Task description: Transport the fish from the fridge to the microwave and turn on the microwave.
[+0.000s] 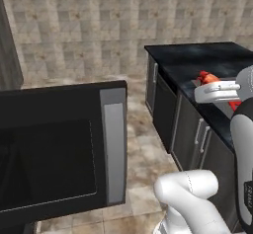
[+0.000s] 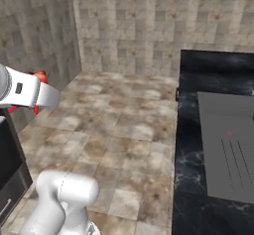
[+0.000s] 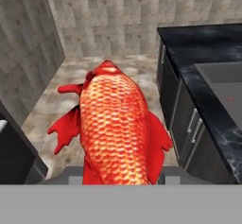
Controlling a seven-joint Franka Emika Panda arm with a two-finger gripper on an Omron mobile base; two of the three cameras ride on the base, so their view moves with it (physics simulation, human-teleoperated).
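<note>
Left base view — microwave door (image 1: pixel 54 154): swung open, dark window and grey panel strip turned toward the camera, so the cavity is judged ready for loading; the interior itself is not seen.
Left base view — fish (image 1: pixel 209 78): a red-orange scrap seen at the end of the white arm, to the right of the microwave door and in front of the black counter (image 1: pixel 207 60); it is carried above the floor, not laid down.
Right base view — fish (image 2: pixel 39 76): red fins seen poking out behind the white wrist, well left of the black counter with its grey sink (image 2: pixel 228 145).
Hand view — gripper (image 3: pixel 118 178): held partly closed on the fish (image 3: pixel 116 128), the jaws clamped on its near end, the body projected forward over the tiled floor (image 3: pixel 71 76).
Judgement: transport stage; placing and starting the microwave not yet done.
</note>
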